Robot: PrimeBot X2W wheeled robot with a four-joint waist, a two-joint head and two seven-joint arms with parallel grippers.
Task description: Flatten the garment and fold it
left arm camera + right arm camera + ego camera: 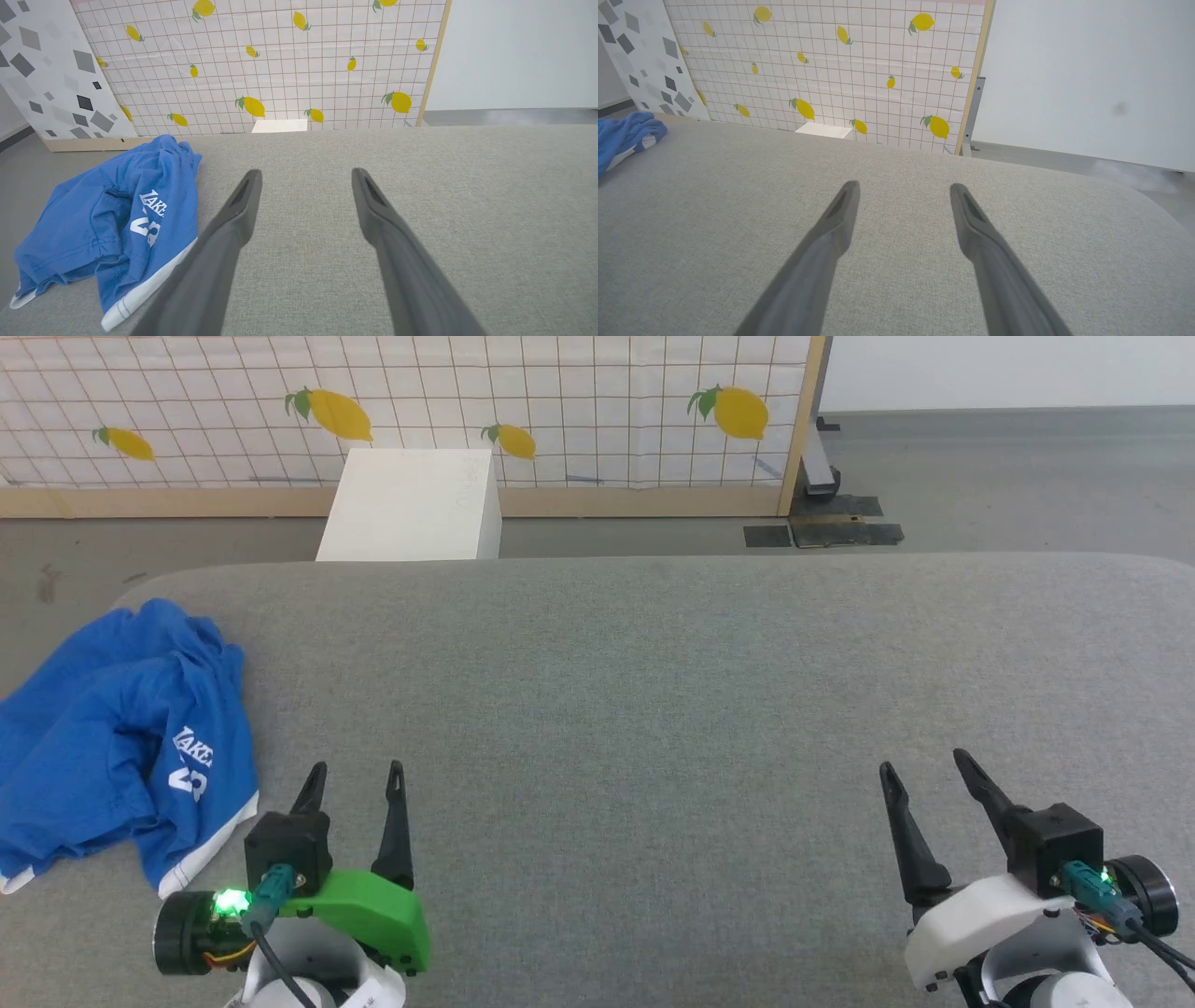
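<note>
Here, the grey cloth-covered surface (653, 709) carries the garment (103, 747) at its left edge, a crumpled blue heap with white lettering upward. It should handle as light, limp and a little slippery (it will sag rather than hold shape), so a firm edge suits best: the white hem trim (210, 849), just beside the left gripper (358, 767). That one and the right gripper (922, 761) both show jaws spread wide, holding nothing.

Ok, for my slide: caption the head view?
Crumpled blue shorts lie beside the open left hand; the right hand waits open, empty.
</note>
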